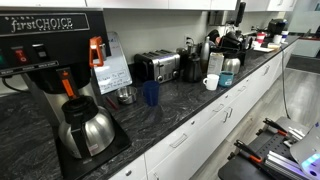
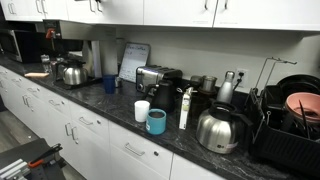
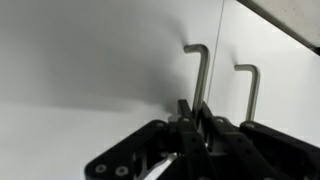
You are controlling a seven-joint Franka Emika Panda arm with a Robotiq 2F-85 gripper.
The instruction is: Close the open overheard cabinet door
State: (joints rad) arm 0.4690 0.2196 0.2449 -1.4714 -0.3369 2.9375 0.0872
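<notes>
In an exterior view, a dark grey speckled worktop [image 1: 190, 100] carries a black coffee machine [image 1: 45, 50], a chrome-and-black toaster [image 1: 157, 67], a blue cup [image 1: 150, 93] and a white mug [image 1: 211, 82]. In an exterior view, a row of white overhead cabinets [image 2: 180, 10] runs along the top edge above the same worktop, where a teal mug [image 2: 156, 121] stands near a steel kettle [image 2: 218, 130]; their fronts look flush. In the wrist view, the black tool [image 3: 195, 115] faces the white overhead cabinet door [image 3: 100, 60], its fingers drawn almost together around the lower part of a bent metal handle [image 3: 202, 70]. A second metal handle [image 3: 250, 85] sits beside it, across a thin seam.
</notes>
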